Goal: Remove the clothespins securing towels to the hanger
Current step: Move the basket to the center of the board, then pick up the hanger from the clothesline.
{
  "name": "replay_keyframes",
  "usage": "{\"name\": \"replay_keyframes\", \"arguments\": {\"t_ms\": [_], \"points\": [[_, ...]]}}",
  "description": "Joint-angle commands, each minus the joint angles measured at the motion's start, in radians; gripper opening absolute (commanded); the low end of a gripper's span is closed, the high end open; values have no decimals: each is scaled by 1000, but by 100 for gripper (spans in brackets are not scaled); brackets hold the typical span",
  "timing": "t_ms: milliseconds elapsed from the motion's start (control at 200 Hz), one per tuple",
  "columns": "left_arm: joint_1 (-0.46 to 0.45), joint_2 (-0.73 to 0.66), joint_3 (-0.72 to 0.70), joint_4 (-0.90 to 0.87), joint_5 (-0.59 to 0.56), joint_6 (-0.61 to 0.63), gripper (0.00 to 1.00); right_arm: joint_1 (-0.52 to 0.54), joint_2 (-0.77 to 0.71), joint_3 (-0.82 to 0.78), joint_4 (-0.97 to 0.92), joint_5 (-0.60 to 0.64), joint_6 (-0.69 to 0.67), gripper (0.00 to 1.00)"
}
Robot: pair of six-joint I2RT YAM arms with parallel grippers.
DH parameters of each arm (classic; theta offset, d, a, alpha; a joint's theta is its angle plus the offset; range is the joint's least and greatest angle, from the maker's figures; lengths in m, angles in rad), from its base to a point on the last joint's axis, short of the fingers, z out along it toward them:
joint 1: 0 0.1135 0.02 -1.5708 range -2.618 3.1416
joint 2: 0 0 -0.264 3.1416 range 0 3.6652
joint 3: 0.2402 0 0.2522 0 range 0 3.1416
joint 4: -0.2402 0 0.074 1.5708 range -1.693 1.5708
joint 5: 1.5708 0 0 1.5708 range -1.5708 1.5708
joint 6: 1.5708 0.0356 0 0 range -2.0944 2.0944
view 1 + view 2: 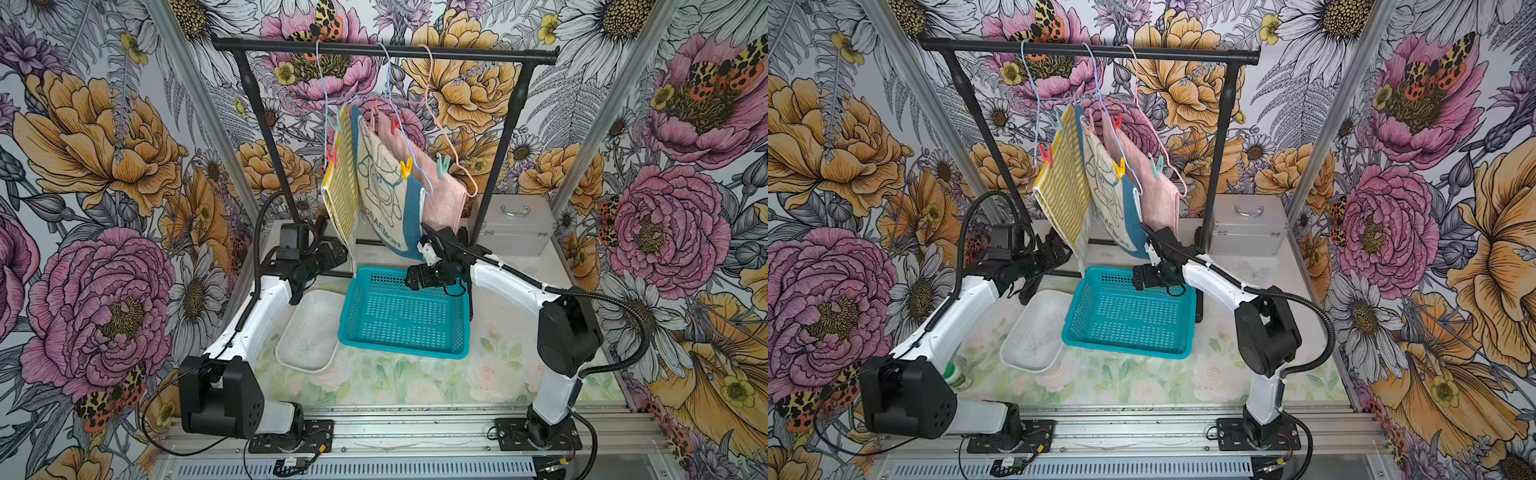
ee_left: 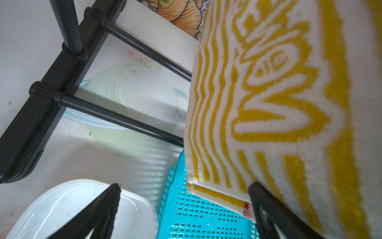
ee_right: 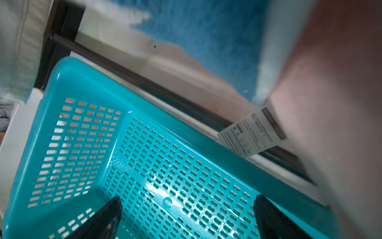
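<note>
My left gripper [image 2: 185,187] and right gripper [image 3: 188,199] both gape empty, low beneath the towels [image 1: 386,199]. All 6 clothespins [image 1: 406,167] grip the hanger wires [image 1: 424,179] well above me, long axes roughly upright. The red clothespin [image 1: 331,156] on the striped towel [image 1: 343,187] lies up from my left gripper; the mint clothespin [image 1: 442,163] on the pink towel [image 1: 446,197] is up from my right.
</note>
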Motion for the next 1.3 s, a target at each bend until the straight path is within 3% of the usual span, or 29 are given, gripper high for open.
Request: {"name": "replay_keyframes", "arguments": {"t_ms": [0,175,350,525,691,826,1056,1296], "points": [[0,-9,37,8,-24,1,99,-19,20,74,12,75,-47,100],[53,-55,21,6,-26,-24,99,16,-116,-11,13,-11,-92,100],[104,-111,4,-8,-41,-30,99,133,-346,-139,19,-55,-185,99],[107,-132,0,-18,-64,-27,98,156,-487,-26,35,-109,-225,98],[92,-170,-17,-21,-95,-30,98,162,-504,200,45,-119,-304,95],[64,-203,-36,-25,-120,-31,98,160,-502,356,90,-31,-337,91],[-19,-243,-47,-43,-201,-11,98,123,-456,461,175,161,-305,86],[-59,-283,-41,-57,-223,4,99,12,-361,548,194,165,-219,81]]}}
